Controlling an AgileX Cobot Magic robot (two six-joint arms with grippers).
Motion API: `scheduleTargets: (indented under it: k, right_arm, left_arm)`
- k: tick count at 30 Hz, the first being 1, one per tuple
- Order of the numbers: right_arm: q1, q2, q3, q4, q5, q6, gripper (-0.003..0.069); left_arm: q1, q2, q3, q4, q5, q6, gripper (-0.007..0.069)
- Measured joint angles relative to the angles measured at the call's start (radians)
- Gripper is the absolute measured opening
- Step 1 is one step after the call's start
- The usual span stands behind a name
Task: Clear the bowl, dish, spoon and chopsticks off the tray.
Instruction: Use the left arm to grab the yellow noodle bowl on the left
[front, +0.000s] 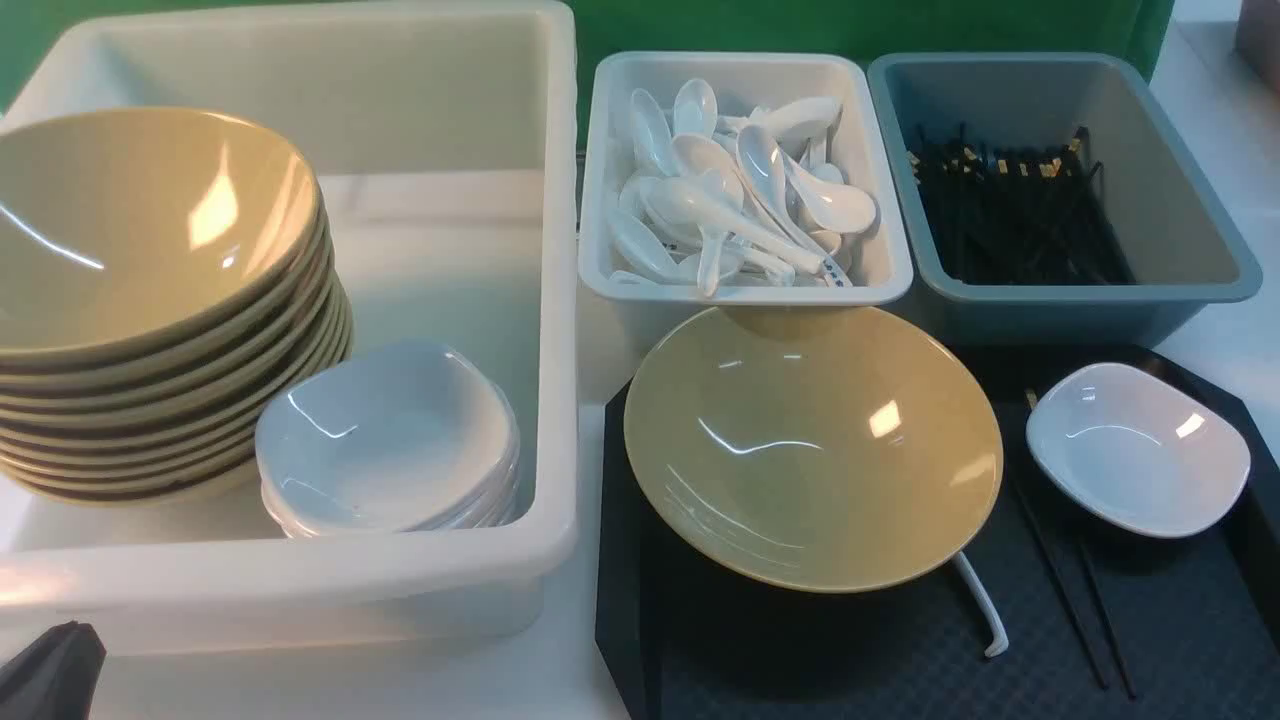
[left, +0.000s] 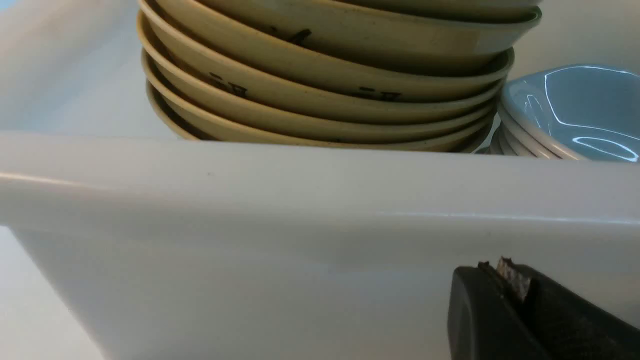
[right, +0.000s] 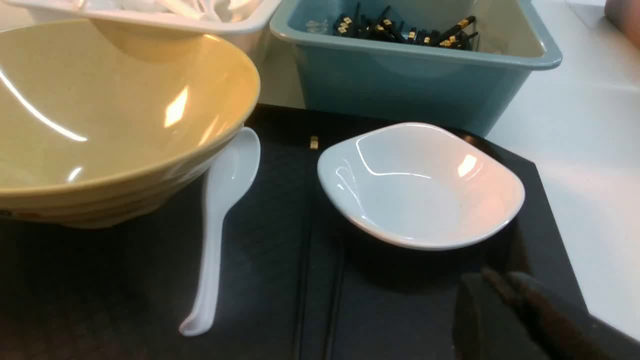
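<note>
Right gripper (right: 500, 280) clenched on nothing, low over the black diamond-textured tray (right: 400, 310). Just ahead, the small glossy white rounded-square dish (right: 420, 190). Beside it toward the left arm, thin black chopsticks (front: 1063, 590) lying flat, then the white spoon (right: 220, 210), scoop tucked under the wide olive-yellow bowl (right: 100, 125). Left gripper (left: 500, 272) clamped shut, empty, facing the big white tub (left: 250, 210).

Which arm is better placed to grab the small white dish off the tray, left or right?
Right, likely. The right claw sits close to the dish, over the right side of the tray. The left claw is outside the big white tub, away from the tray.
</note>
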Motion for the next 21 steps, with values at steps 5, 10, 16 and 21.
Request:
scheduleTargets:
  k: [5,10,16,21]
  right_arm:
    - [0.000,0.000,0.000,0.000,0.000,0.000,0.0078]
    - [0.000,0.000,0.000,0.000,0.000,0.000,0.0082]
    - [0.000,0.000,0.000,0.000,0.000,0.000,0.0091]
    - [0.000,0.000,0.000,0.000,0.000,0.000,0.0097]
  left_arm:
    - [0.000,0.000,0.000,0.000,0.000,0.000,-0.0008]
    - [0.000,0.000,0.000,0.000,0.000,0.000,-0.0008]
    - [0.000,0.000,0.000,0.000,0.000,0.000,-0.0008]
    - [0.000,0.000,0.000,0.000,0.000,0.000,-0.0008]
